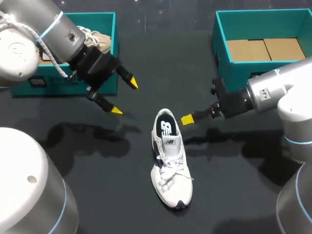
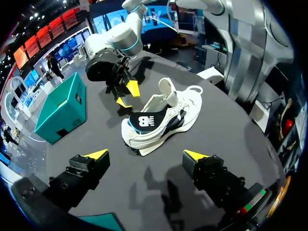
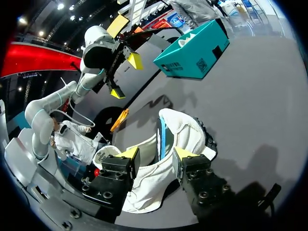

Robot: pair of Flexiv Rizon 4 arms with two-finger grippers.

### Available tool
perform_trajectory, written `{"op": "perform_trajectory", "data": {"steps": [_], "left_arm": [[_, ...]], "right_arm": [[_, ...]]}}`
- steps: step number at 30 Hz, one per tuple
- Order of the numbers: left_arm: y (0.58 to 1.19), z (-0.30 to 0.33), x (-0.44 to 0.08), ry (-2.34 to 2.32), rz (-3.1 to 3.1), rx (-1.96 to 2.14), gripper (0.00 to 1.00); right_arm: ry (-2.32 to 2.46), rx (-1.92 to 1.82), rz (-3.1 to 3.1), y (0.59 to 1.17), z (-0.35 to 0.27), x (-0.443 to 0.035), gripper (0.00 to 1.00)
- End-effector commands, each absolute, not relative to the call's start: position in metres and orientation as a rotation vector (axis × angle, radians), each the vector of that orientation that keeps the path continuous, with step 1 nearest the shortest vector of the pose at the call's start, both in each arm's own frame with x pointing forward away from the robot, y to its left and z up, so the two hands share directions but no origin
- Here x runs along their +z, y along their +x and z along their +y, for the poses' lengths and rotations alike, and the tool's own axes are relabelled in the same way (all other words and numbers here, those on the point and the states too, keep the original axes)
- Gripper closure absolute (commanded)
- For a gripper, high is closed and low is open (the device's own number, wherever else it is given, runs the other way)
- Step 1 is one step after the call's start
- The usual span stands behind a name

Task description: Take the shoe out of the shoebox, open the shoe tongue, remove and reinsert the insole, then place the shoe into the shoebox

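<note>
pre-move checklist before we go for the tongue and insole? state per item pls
1. White sneaker out of the box, upright on the table: ok.
2. Left gripper open, holding nothing, apart from the sneaker: ok.
3. Right gripper open, at the heel, no grip: ok.
4. Insole seated: ok at the heel; the forefoot is hidden.
5. Tongue opened wide enough: cannot tell.
6. Right shoebox open, cardboard floor showing: ok.
</note>
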State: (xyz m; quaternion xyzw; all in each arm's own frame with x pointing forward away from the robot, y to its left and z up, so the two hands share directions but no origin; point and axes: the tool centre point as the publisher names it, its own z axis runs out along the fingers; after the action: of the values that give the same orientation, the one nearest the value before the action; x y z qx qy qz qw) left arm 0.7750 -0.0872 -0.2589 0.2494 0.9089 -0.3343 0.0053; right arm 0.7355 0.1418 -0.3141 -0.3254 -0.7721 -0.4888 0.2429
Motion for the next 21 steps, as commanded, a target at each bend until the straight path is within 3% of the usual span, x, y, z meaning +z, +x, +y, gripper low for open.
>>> {"op": "perform_trajectory", "data": {"steps": [1,15,17,19,21], "left_arm": [[0.775,-0.073,-0.255,0.791,2.851,-1.019,0.00],[0.779,-0.058,-0.253,0.790,2.865,-0.991,0.00],[0.779,-0.058,-0.253,0.790,2.865,-0.991,0.00],[0.779,-0.058,-0.253,0.790,2.865,-0.991,0.00],[0.779,-0.058,-0.253,0.790,2.865,-0.991,0.00]], "right_arm": [[-0.936,-1.306,-2.122,0.731,0.133,-0.310,0.57],[-1.161,-1.156,-2.093,0.741,0.109,-0.305,0.60],[-1.221,-1.116,-2.096,0.746,0.111,-0.307,0.67],[-1.250,-1.087,-2.106,0.748,0.112,-0.307,0.99],[-1.254,-1.079,-2.107,0.748,0.113,-0.306,1.00]]}}
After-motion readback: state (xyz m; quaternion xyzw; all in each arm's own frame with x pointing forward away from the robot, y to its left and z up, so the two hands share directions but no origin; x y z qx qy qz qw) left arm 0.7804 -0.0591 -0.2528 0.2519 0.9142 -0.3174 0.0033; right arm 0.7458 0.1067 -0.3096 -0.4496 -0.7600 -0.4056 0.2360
